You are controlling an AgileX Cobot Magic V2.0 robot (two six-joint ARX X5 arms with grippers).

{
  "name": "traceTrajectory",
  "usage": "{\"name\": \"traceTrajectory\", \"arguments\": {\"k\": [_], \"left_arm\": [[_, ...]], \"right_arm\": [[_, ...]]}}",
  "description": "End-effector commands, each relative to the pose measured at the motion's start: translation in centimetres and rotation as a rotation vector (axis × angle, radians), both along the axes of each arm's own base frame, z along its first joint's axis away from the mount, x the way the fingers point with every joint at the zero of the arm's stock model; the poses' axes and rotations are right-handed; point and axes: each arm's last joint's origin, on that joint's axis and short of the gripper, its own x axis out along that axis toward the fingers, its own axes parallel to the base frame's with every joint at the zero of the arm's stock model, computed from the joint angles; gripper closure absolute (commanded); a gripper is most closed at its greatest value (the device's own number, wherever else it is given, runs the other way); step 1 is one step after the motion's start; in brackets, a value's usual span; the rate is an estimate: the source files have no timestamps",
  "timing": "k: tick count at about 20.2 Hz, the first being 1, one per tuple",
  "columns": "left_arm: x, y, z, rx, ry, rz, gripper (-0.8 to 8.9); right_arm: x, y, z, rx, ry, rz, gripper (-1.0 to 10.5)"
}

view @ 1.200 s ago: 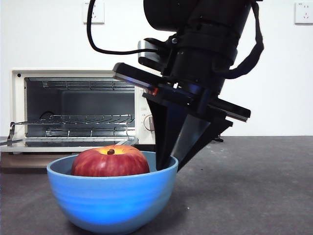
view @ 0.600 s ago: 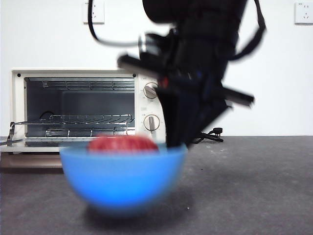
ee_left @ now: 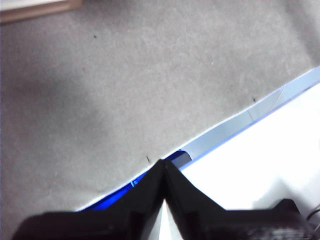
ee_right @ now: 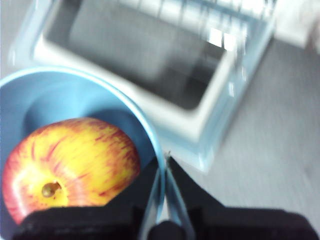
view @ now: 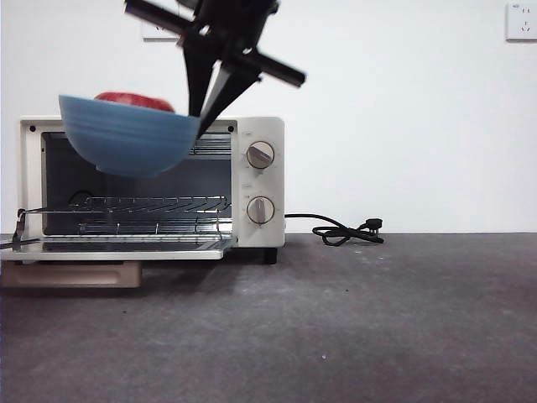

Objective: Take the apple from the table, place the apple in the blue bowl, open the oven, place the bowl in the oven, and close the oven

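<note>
The blue bowl (view: pixel 126 143) hangs in the air in front of the upper part of the oven's (view: pixel 256 180) open cavity, tilted a little. The apple (view: pixel 134 101) lies inside it, red top showing above the rim. My right gripper (view: pixel 201 113) comes down from above, shut on the bowl's right rim. In the right wrist view its jaws pinch the bowl (ee_right: pixel 50 95) wall beside the apple (ee_right: pixel 70 160), right gripper (ee_right: pixel 164 165), with the oven (ee_right: pixel 150 65) beyond. My left gripper (ee_left: pixel 164 165) is shut on nothing above the table (ee_left: pixel 125 90).
The oven door (view: pixel 117 246) lies folded down flat over its tan handle (view: pixel 71 274). A wire rack (view: pixel 151 204) sits inside. A black cord (view: pixel 344 233) trails right of the oven on the table (view: pixel 377 319). Wall sockets (view: pixel 522 21) are behind.
The right gripper has lifted the bowl with the apple off the table, up and to the left, to the height of the oven's opening.
</note>
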Motion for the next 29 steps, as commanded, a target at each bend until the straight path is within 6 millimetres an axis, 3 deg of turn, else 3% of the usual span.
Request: {"name": "traceTrajectory", "arguments": {"k": [1,5,11,29], "left_arm": [[0.1,-0.1,0.1,-0.013,-0.018,0.0,8.18],[0.3,-0.2,0.3,-0.022,-0.043,-0.001,8.18],[0.5,-0.2,0.2,-0.018,-0.04,-0.004,8.18],[0.6,-0.2,0.3,-0.022,-0.049,-0.003,8.18]], "right_arm": [[2.7,1.4,0.2,0.071,0.008,-0.059,9.6],[6.4,1.7,-0.4,0.159,0.05,-0.143,9.6],[8.8,0.9,-3.2,0.123,0.1,-0.245,9.6],[10.2,0.1,-3.2,0.131,0.013,-0.453,9.6]]}}
